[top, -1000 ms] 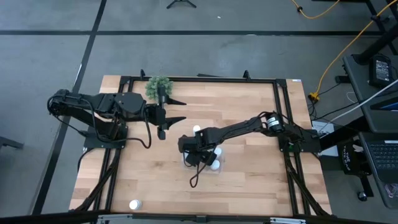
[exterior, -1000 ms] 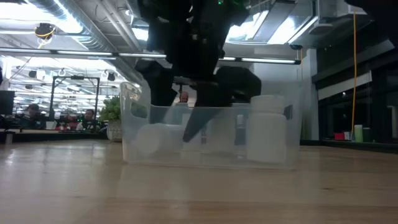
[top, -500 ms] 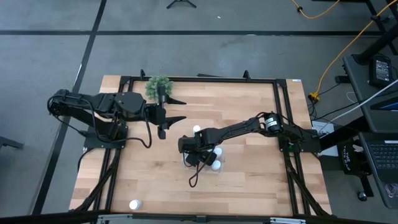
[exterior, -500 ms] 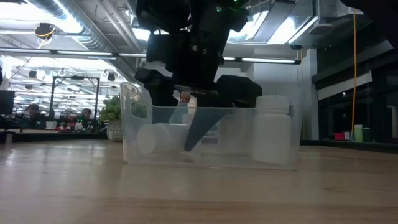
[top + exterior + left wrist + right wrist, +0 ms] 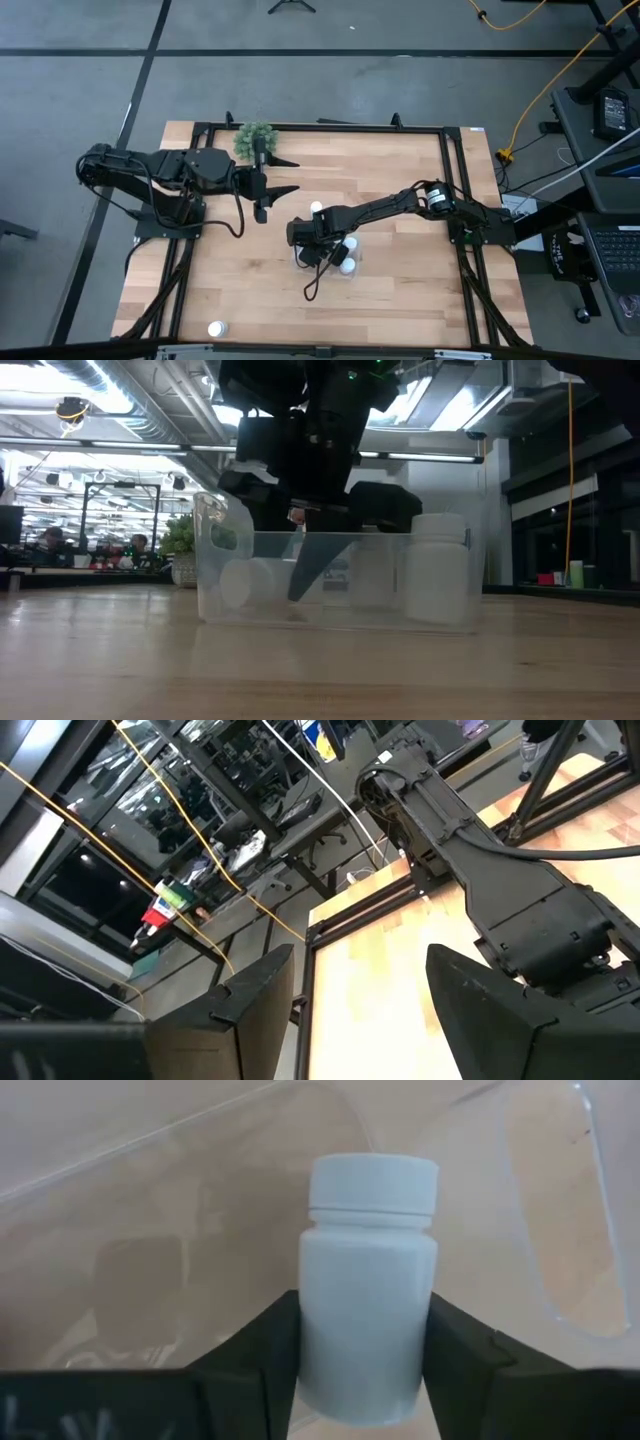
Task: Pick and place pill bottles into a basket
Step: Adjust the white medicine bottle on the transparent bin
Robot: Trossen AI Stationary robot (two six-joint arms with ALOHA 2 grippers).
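The basket (image 5: 327, 262), a clear tray, stands mid-table with white pill bottles in it: two upright (image 5: 437, 568), one on its side (image 5: 247, 582). My right gripper (image 5: 365, 1365) reaches down into the basket (image 5: 215, 560) and is shut on the lying pill bottle (image 5: 368, 1280). Further bottles stand on the wood, one just beyond the basket (image 5: 316, 208) and one near the front edge (image 5: 215, 328). My left gripper (image 5: 370, 1010) hangs open above the table's left part (image 5: 285, 176), holding nothing. My right gripper pinches the pill bottle's body (image 5: 362, 1342) between its two fingers, one on each side, below the cap (image 5: 372, 1184). The fingers come steeply from above into the basket. The cap end points away from the wrist; whether the bottle is off the basket floor I cannot tell.
A green bushy plant (image 5: 255, 138) stands at the far left of the table beside my left arm. A black frame (image 5: 445, 170) runs round the tabletop. Bare wood lies in front of and to the left of the basket.
My right gripper has stayed in the basket and shut its fingers on the pill bottle; in the low view the far finger has drawn in to the near one. The left arm has kept still.
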